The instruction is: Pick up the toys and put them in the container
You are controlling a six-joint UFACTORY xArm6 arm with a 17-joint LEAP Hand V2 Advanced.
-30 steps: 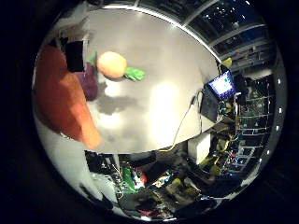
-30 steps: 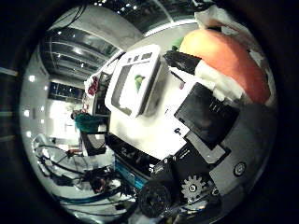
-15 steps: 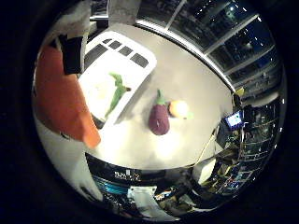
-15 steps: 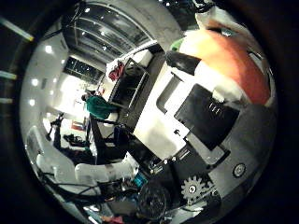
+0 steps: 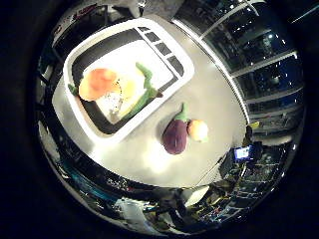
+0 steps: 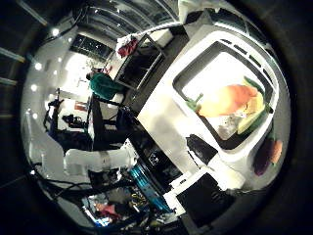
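Container: white rectangular plastic tray [image 5: 185, 63] with a raised rim and a slotted end, sitting near one edge of the grey worktop [image 5: 219, 107]. Inside it I see an orange plush carrot toy [image 5: 97, 83] with green leaves, a green plush bean-like toy [image 5: 143, 92] lying diagonally across the tray floor, and something pale yellow between them that I can't identify. The carrot lies on the tray floor with nothing holding it.

Two toys remain outside: a purple plush eggplant [image 5: 175, 135] with a green stem and a small round yellow-orange plush toy [image 5: 198, 130], touching each other on the worktop just beside the tray's long side.

My right hand [image 6: 208, 193] shows only as white and black body parts at the thumb-side view's edge. Fingers: cannot tell whether spread or curled, only the black-tipped thumb visible in front of the palm. My palm looks down on the tray from well above, so nothing seems held.

Judgement: task partly done; the eggplant pair is next, and being in contact they may shift together when grasped.
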